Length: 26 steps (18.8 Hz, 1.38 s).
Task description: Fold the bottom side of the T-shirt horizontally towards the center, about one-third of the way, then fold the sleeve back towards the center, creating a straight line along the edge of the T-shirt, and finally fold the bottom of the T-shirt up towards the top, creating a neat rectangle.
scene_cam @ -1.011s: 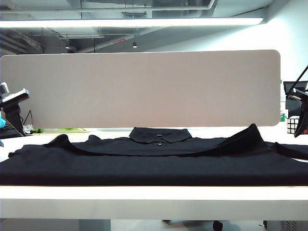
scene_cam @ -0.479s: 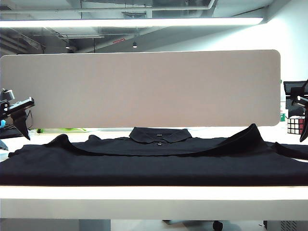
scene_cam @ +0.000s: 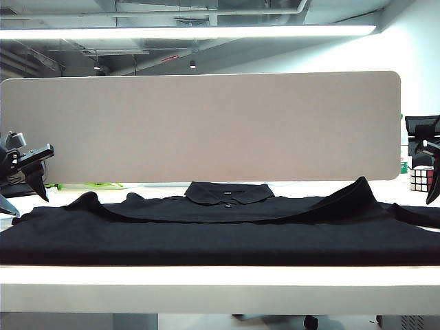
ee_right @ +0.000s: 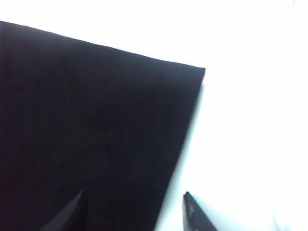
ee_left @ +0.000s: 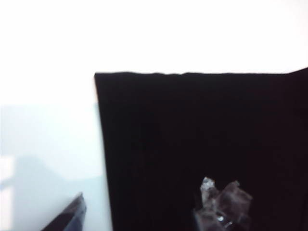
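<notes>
The black T-shirt (scene_cam: 220,234) lies flat across the white table, its buttoned collar (scene_cam: 228,193) at the middle back. The bottom of the T-shirt (scene_cam: 220,261) runs straight along the front edge. My left gripper (scene_cam: 24,196) hangs open just above the shirt's left end. In the left wrist view the gripper (ee_left: 144,214) straddles the cloth's side edge near a corner (ee_left: 98,77). My right gripper (scene_cam: 433,189) is half cut off at the right border. In the right wrist view this gripper (ee_right: 134,214) stands open over the other side edge, near a corner (ee_right: 202,72). Neither holds anything.
A grey partition panel (scene_cam: 199,124) stands behind the table. A Rubik's cube (scene_cam: 419,179) sits at the back right, next to the right gripper. Something green (scene_cam: 89,185) lies at the back left. The table's white front edge (scene_cam: 220,289) runs below the hem.
Both grippers have come down towards the shirt's ends. The right one has also slid outward to the frame's edge. The shirt has not moved.
</notes>
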Each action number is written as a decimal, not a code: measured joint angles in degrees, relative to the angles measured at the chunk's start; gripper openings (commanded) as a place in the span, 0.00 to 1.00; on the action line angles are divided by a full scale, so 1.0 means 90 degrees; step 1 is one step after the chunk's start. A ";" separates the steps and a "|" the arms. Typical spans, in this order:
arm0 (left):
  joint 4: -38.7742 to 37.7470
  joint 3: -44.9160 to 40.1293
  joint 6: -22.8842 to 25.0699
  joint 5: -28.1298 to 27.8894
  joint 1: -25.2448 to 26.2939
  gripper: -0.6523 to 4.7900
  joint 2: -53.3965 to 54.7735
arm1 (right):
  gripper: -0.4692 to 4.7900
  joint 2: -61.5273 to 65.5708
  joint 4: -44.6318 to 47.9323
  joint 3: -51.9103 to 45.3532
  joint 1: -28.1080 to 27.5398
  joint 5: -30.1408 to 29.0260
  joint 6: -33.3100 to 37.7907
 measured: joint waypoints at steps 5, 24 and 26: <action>0.0301 0.0012 0.0010 0.0117 0.0000 0.63 0.0141 | 0.59 0.0282 0.0231 0.0209 0.0000 -0.0061 0.0002; 0.0522 0.0153 0.0007 0.0913 -0.0126 0.29 0.0437 | 0.21 0.0512 0.0498 0.0294 0.0090 -0.0114 0.0143; 0.0459 0.0151 0.0007 0.0908 -0.0126 0.11 0.0444 | 0.11 0.0525 0.0425 0.0282 0.0087 -0.0121 0.0143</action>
